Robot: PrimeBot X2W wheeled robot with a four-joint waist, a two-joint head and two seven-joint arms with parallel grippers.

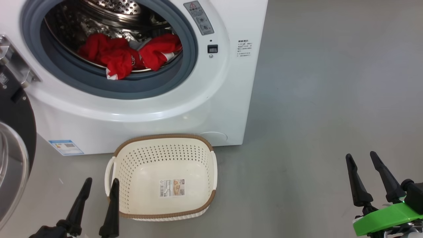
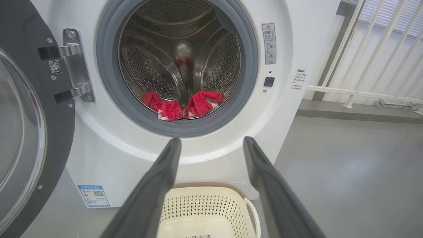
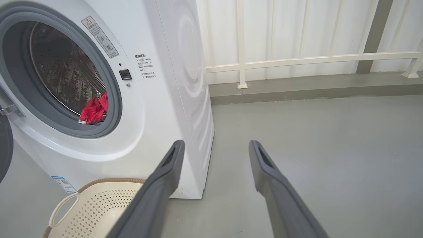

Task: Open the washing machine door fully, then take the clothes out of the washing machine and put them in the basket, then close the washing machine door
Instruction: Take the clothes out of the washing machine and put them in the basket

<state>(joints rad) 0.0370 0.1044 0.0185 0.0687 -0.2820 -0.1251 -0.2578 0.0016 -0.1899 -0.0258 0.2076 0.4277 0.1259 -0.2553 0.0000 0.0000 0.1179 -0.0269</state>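
Hanging at the bottom edge of the head view, left gripper has its base cut off. Jaws are spread wide and hold nothing. One of its fingers overlaps the left rim of the basket; can't tell whether they touch. Right gripper is well off to the right over bare floor, jaws likewise spread and empty, with a green part at its wrist partly cut off. Two grippers, two dark fingers each.

One basket stands on the floor, just in front of the washing machine, holding nothing but a sticker on its bottom.

One washing machine, its top cropped. One blue label sits low on the front.

Washing machine door is swung open to the left, hung on a metal hinge. Most of it is cut off by the frame edge, leaving part of the black rim and some glass.

Clothes lie in the drum at its front lip, one red end drooping onto the grey rubber ring. Two red lumps with white trim; how many garments can't be made out. A blurred red-and-white patch shows at the drum's back.

Farthest back, a white railing.
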